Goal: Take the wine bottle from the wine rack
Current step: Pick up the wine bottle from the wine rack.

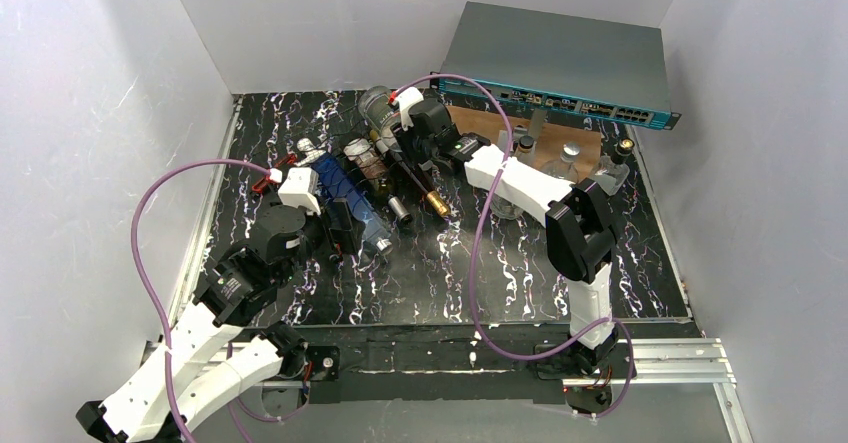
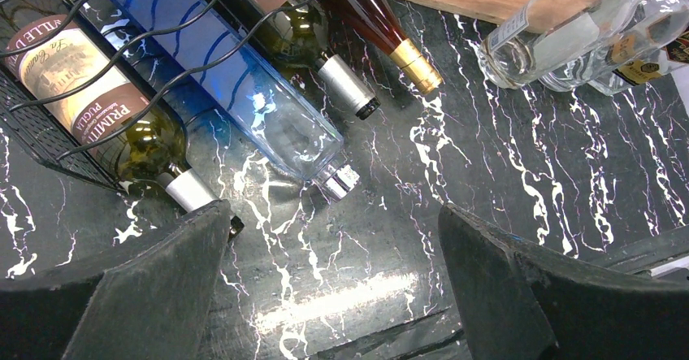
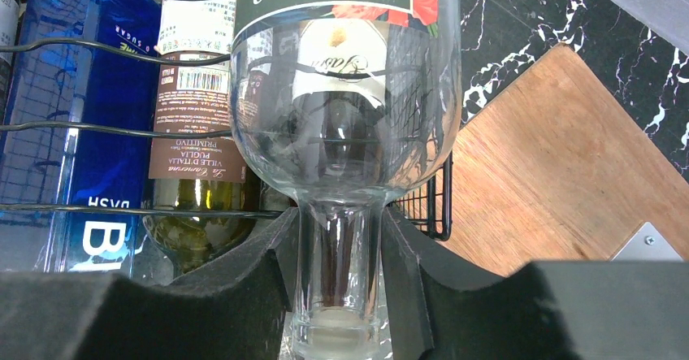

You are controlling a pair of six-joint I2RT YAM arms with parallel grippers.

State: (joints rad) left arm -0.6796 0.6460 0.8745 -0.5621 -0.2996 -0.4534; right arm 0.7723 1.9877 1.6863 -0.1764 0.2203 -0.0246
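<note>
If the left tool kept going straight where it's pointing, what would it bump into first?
Probably the black marbled tabletop, just short of the blue bottle's silver cap. The left tool is open and empty, angled down at bare table. Depth is unclear, so the cap might come first.

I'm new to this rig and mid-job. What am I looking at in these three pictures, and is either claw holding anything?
These are two robot arms bolted to a table, each ending in a two-finger gripper. The wide picture looks down from above; the other two come from a camera on each wrist. On the marbled table sits a black wire wine rack with bottles lying in it, including a blue bottle, next to a wooden board. The right gripper is clamped on the neck of a clear bottle. The left gripper is open and empty.
</note>
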